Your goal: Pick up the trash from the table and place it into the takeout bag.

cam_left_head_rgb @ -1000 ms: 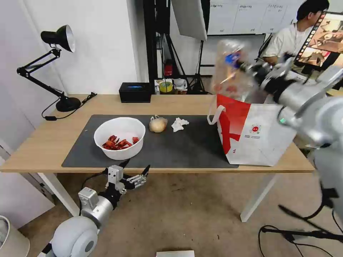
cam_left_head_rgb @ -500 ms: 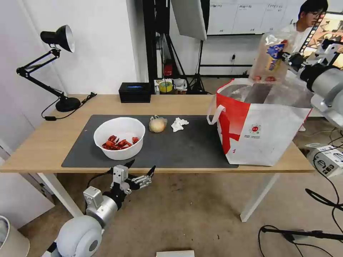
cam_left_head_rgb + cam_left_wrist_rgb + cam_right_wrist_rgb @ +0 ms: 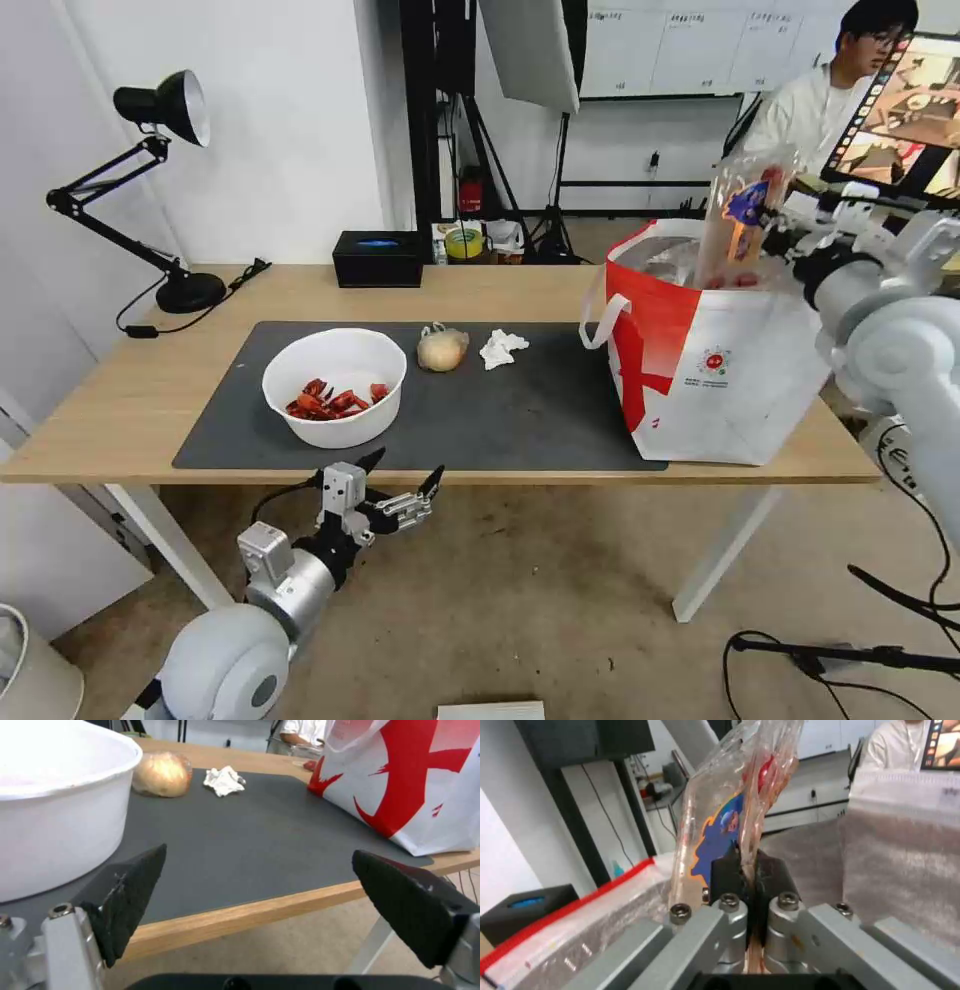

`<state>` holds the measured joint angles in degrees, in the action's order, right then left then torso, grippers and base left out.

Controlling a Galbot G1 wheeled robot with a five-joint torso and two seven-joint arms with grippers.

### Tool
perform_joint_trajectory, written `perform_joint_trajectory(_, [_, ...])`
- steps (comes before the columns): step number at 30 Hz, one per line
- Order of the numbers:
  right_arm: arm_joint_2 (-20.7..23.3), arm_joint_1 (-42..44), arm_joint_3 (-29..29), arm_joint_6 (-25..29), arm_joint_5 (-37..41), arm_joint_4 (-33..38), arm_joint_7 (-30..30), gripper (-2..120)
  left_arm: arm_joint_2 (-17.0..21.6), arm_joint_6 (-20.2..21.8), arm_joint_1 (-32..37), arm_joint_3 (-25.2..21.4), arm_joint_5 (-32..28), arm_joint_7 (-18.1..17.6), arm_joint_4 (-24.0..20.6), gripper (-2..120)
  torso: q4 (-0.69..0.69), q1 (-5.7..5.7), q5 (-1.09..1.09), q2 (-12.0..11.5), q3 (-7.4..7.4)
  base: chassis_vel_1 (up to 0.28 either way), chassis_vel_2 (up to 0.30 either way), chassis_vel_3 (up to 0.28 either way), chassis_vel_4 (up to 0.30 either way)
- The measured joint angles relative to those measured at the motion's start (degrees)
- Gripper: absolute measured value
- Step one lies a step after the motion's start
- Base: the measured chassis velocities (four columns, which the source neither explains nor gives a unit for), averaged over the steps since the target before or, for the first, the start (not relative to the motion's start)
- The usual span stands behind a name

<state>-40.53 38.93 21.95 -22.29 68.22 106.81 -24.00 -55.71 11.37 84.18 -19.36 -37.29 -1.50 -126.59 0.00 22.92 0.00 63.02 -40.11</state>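
clear plastic wrapper (image 3: 742,222) clamped in right gripper (image 3: 778,226) over takeout bag (image 3: 715,375): lower inside before releasing; left gripper (image 3: 400,478) spread, idle.

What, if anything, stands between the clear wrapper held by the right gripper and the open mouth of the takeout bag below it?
Nothing visible does. The right gripper is shut on the clear wrapper, which hangs at the open foil-lined mouth of the takeout bag. The bag's handles droop outside its left wall, off the opening.

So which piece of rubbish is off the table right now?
The clear plastic wrapper, pinched in the right hand above the bag; the bowl, wrapped lump and tissue lie on the mat.
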Motion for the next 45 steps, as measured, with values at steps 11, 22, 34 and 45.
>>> perform_joint_trajectory(11, [-0.9, 3.8, 2.3, 0.0, 3.0, 2.3, -0.5, 0, 0.0, 0.0, 0.0, 0.6, 0.0, -0.2, -0.2, 100, 0.0, 0.0, 0.0, 0.0, 0.0, 0.0, 0.0, 0.0, 0.0])
perform_joint_trajectory(22, [-1.9, 5.6, 3.0, -0.8, 4.8, 3.6, -0.5, 36, 0.7, 0.1, -0.6, 1.1, 0.3, -0.1, 0.3, 100, 0.0, 0.0, 0.0, 0.0, 0.0, 0.0, 0.0, 0.0, 0.0])
perform_joint_trajectory(34, [-0.8, 3.0, 1.9, 1.6, 6.1, 6.2, 2.8, 78, 1.4, -0.8, -0.7, -0.4, 0.0, -0.1, 0.3, 100, 0.0, 0.0, 0.0, 0.0, 0.0, 0.0, 0.0, 0.0, 0.0])
perform_joint_trajectory(45, [2.9, 5.4, -1.3, 5.9, -5.2, 11.6, 21.1, 100, 1.1, -1.4, -0.3, -2.6, 0.2, 0.0, 1.0, 100, 0.0, 0.0, -0.01, 0.0, 0.0, 0.0, 0.0, 0.0, 0.0])
